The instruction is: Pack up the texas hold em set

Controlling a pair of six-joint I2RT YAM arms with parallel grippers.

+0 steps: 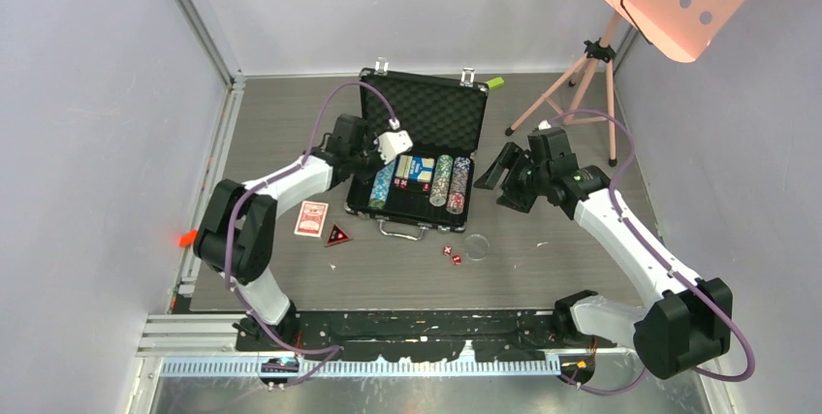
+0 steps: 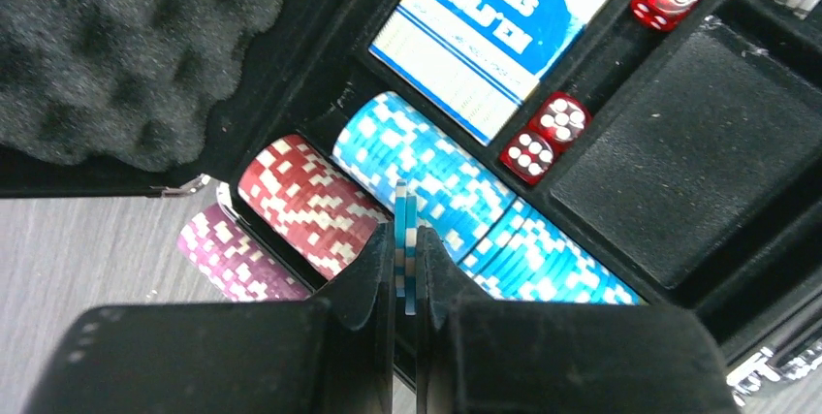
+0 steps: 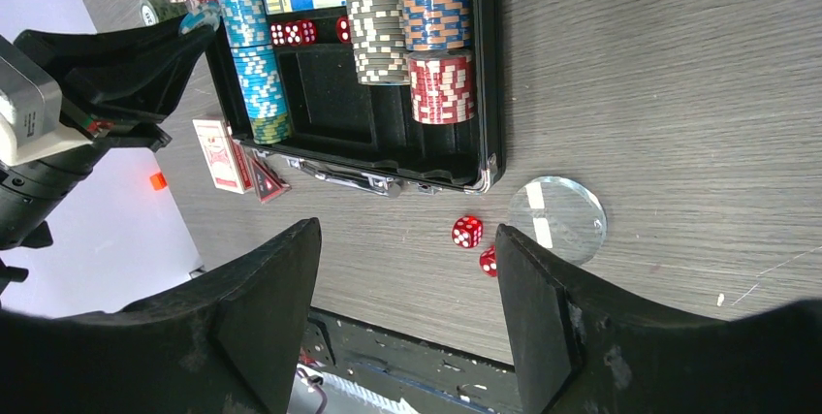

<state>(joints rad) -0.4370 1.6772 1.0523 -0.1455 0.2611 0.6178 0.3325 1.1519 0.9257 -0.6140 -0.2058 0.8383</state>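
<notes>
Chips (image 2: 405, 215) pinched over the open briefcase (image 1: 436, 109).
Your left gripper (image 2: 405, 264) is clamped on the blue chips above the case; your right gripper (image 3: 407, 269) hangs spread and empty at its 3 o'clock. Card deck (image 1: 312, 218) and red triangle (image 1: 337, 236) lie at the case's 8 o'clock, dice (image 1: 447, 250) and clear disc (image 1: 476, 246) at 5.

White arm links (image 1: 291, 179) w/ blk joints (image 1: 237, 230), purple cables (image 1: 330, 102), blk fingers (image 3: 262, 307)

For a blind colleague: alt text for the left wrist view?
The left gripper pinches a few light blue poker chips over the matching chip row in the open black foam-lined case, beside red dice and a blue card box.
</notes>
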